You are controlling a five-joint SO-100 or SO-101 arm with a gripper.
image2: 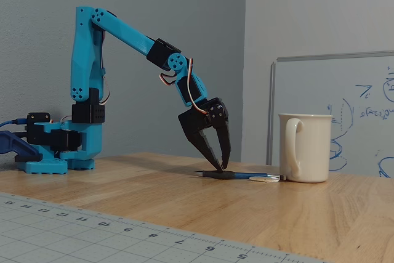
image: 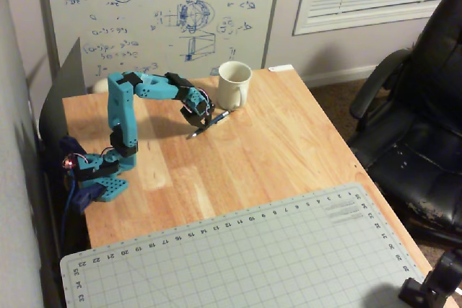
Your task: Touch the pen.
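The pen (image: 218,117) lies flat on the wooden table (image: 289,156), just left of the cream mug (image: 234,84) in the overhead view. In the fixed view the pen (image2: 246,175) runs from below the fingertips to the foot of the mug (image2: 305,147). My gripper (image: 198,128) points down at the pen's dark end. In the fixed view my gripper (image2: 221,167) has its fingertips drawn together, and they rest on the pen's end. It holds nothing up.
A grey cutting mat (image: 253,257) covers the near part of the table and also shows in the fixed view (image2: 92,229). A whiteboard (image: 159,12) stands behind the table. A black office chair (image: 426,106) stands at the right. A black clamp (image: 433,283) sits at the near right corner.
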